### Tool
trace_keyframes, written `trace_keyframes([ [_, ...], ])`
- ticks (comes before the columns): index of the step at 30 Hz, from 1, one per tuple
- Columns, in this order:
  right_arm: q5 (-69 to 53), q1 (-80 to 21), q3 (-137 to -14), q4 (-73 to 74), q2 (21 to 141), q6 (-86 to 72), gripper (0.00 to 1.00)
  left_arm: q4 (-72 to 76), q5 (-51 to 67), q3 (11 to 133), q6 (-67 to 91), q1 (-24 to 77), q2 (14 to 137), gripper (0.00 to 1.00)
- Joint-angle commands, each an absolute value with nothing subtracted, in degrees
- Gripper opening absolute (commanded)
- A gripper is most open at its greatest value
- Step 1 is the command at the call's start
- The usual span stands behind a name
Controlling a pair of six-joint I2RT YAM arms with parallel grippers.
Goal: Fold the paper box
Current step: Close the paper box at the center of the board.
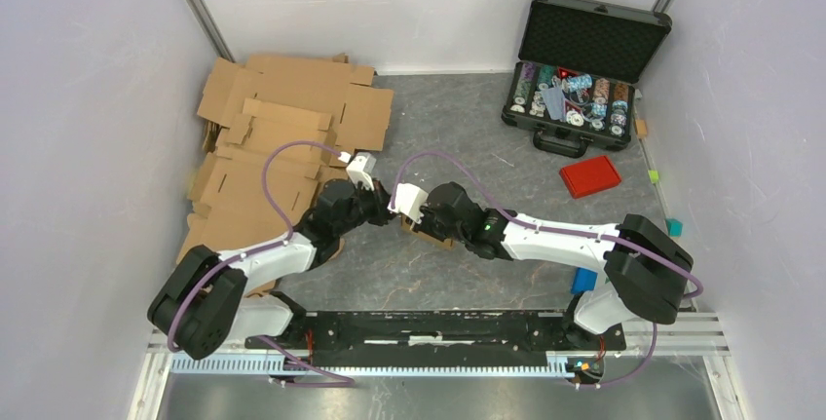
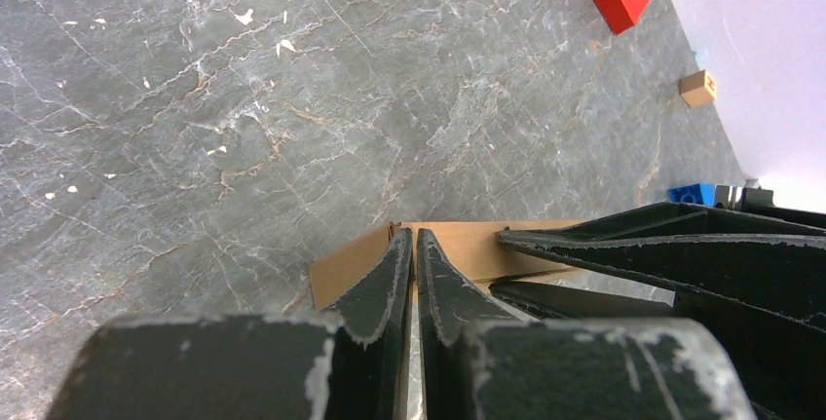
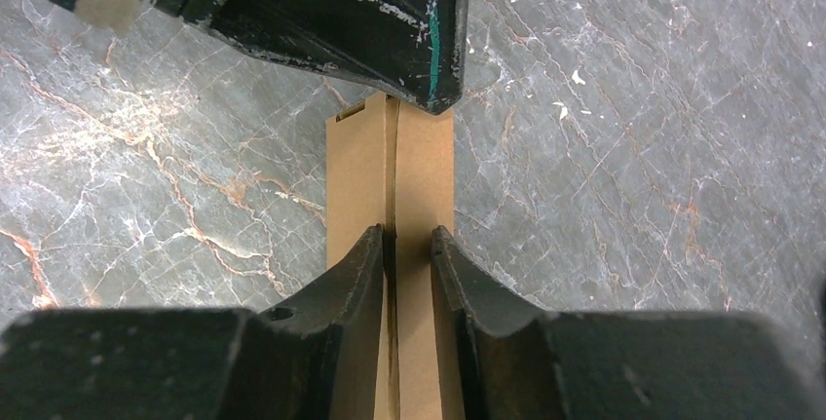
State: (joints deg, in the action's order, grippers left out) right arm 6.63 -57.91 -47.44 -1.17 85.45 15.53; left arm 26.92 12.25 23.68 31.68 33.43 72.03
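The paper box [image 3: 365, 176] sits well to the near-left of the red lid [image 1: 590, 175], between both claws. My left gripper [image 2: 414, 269] is pinched onto a thin flap. My right gripper [image 3: 409, 245] straddles a fold, but I cannot tell if it bites. The box looks like light, crushable card, so I'd hold flap edges beside the creases, gently.

The paper box [image 3: 360, 186] is matt cardboard, the table [image 3: 633, 147] smooth, veined stone-look.

top: overhead, behind arms, far | wrists: close, downward | shared: paper box [image 2: 477, 245]
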Motion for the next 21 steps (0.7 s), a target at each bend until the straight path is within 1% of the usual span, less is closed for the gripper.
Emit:
trace_keyframes([
  [1, 5.5, -58.0, -47.0, 0.4, 87.4, 14.2, 0.29, 19.1, 18.5, 19.0, 35.7, 35.0, 75.6, 0.1],
  [4, 5.6, -58.0, -46.8, 0.4, 88.0, 14.3, 0.31, 20.1, 18.2, 17.5, 36.3, 35.2, 75.3, 0.1],
  [8, 5.5, -58.0, -46.5, 0.4, 88.2, 14.2, 0.38, 20.1, 18.1, 16.1, 36.5, 35.2, 74.0, 0.1],
  [12, 5.7, -58.0, -46.2, 0.4, 87.8, 14.2, 0.39, 18.6, 17.5, 16.4, 36.2, 35.3, 72.0, 0.1],
  [16, 5.3, -58.1, -46.1, 0.4, 87.3, 14.0, 0.38, 17.0, 17.5, 17.1, 35.6, 35.2, 70.2, 0.11],
  [18, 5.2, -58.0, -45.7, 0.4, 86.8, 13.9, 0.37, 15.2, 17.2, 17.8, 35.1, 35.2, 68.9, 0.14],
  [20, 5.0, -58.0, -45.1, -1.2, 86.3, 13.7, 0.37, 12.2, 16.6, 19.3, 34.4, 35.3, 66.6, 0.2],
  [21, 4.7, -58.0, -45.0, -1.4, 86.1, 13.6, 0.37, 10.7, 16.3, 20.4, 34.1, 35.3, 65.5, 0.25],
])
